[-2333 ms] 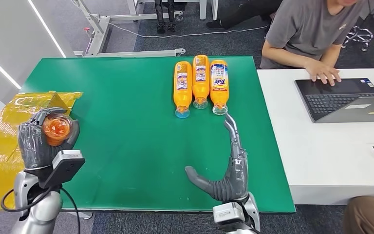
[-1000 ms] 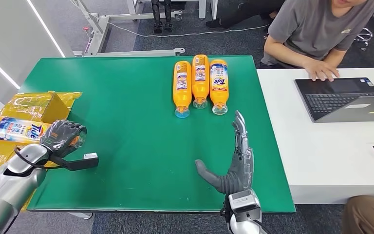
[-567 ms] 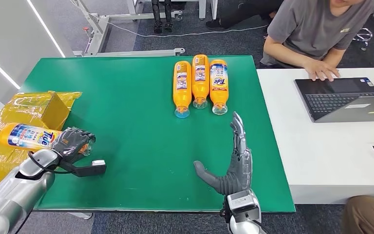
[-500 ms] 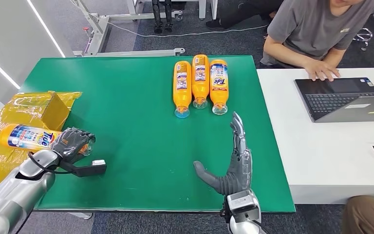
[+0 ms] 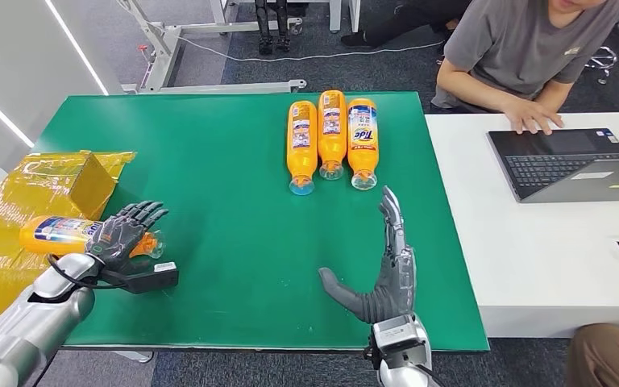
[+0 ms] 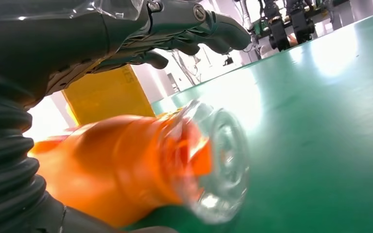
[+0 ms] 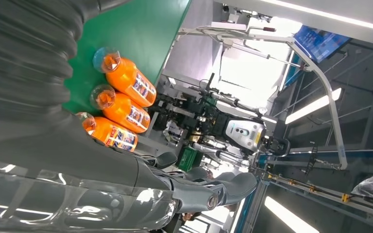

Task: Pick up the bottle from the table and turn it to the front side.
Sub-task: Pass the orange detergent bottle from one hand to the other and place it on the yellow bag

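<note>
The left robot hand [image 5: 126, 233] had just spread its fingers, releasing the bottle [image 5: 64, 235] label-up at the desk [image 5: 226, 145] edge, while the right robot hand [image 5: 387, 274] was held raised and empty.

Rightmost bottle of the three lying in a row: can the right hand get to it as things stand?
Probably yes. The right hand is held open above the green table, fingertips pointing at the rightmost bottle, with bare tabletop between them and nothing in the way.

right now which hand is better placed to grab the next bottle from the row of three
The right hand. It is held open above the green table with its fingertips pointing at the row of three bottles, just short of the nearest one. The left hand is at the far left edge, over the bottle it brought there.
</note>
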{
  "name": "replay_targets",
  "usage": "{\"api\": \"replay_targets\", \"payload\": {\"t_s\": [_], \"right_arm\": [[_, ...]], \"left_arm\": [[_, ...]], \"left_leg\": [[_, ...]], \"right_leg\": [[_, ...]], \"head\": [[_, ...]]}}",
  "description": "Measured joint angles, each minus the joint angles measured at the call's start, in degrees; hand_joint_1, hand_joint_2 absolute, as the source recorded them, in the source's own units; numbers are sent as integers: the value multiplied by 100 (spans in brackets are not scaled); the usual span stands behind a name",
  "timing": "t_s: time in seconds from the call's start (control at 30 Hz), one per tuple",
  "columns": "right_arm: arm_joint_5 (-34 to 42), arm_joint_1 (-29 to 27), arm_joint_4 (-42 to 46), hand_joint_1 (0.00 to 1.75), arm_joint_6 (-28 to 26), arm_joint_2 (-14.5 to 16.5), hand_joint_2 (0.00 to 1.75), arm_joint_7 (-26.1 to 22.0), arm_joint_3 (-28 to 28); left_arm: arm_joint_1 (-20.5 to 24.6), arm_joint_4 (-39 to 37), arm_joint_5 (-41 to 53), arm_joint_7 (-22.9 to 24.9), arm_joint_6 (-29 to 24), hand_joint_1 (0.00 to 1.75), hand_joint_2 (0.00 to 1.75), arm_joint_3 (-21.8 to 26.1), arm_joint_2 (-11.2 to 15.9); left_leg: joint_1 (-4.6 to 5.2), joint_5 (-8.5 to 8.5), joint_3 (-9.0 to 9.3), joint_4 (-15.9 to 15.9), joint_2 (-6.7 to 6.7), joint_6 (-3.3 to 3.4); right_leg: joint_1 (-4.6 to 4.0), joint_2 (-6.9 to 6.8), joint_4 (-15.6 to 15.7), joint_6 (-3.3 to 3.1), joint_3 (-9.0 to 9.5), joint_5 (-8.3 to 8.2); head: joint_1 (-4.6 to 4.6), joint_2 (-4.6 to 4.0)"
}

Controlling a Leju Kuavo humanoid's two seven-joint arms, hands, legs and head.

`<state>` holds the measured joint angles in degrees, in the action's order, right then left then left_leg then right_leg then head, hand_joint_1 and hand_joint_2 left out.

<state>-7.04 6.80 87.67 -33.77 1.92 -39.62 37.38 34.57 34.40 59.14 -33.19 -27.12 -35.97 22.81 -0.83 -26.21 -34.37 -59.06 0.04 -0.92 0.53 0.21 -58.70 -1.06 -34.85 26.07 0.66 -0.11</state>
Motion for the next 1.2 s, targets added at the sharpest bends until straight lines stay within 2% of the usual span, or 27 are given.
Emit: {"api": "replay_targets", "payload": {"t_s": [0.23,0.47,0.67,0.8,0.9,0.97,1.1,1.2], "right_arm": [[-85,-2,16,0,5,0,175,68,0],[-131,-15,34,0,95,-2,175,101,-5],[-125,-15,25,0,179,-2,175,58,-12],[-183,-21,-3,0,180,-2,175,57,-27],[-305,-45,3,0,157,-2,175,76,-68],[-406,-75,20,0,141,0,175,108,-101],[-564,-157,53,0,86,14,175,148,-152],[-624,-221,95,0,25,15,175,156,-189]], "left_arm": [[-258,492,-662,-86,95,0,175,134,48],[-1517,2248,-1819,-189,-478,0,175,1105,239],[-2372,3606,-1850,-232,-835,0,175,1872,256],[-2803,4390,-1958,-407,-965,0,175,2230,150],[-2882,4888,-2706,-616,-1090,0,175,2333,-88],[-2840,5148,-3319,-652,-1204,0,175,2336,-366],[-2812,5684,-4532,-675,-1269,0,175,2217,-1148],[-2829,6027,-4975,-693,-1280,0,175,2046,-1734]], "left_leg": [[0,-1,0,0,4,0],[0,-10,-1,1,20,-12],[-1,-10,-2,1,20,-12],[0,-10,-3,0,14,-12],[0,-10,-2,-1,5,-12],[2,-9,-1,-2,0,-11],[4,-11,-1,-4,0,-9],[5,-13,-2,-5,0,-7]], "right_leg": [[0,4,0,0,0,0],[0,24,0,0,-10,3],[0,24,0,0,-10,4],[0,17,2,0,-10,4],[1,7,4,1,-6,3],[2,1,5,1,-2,3],[5,0,8,4,1,0],[6,0,10,5,1,0]], "head": [[0,0],[-1,0],[-1,0],[0,0],[-2,0],[-2,0],[-1,0],[-1,0]]}}
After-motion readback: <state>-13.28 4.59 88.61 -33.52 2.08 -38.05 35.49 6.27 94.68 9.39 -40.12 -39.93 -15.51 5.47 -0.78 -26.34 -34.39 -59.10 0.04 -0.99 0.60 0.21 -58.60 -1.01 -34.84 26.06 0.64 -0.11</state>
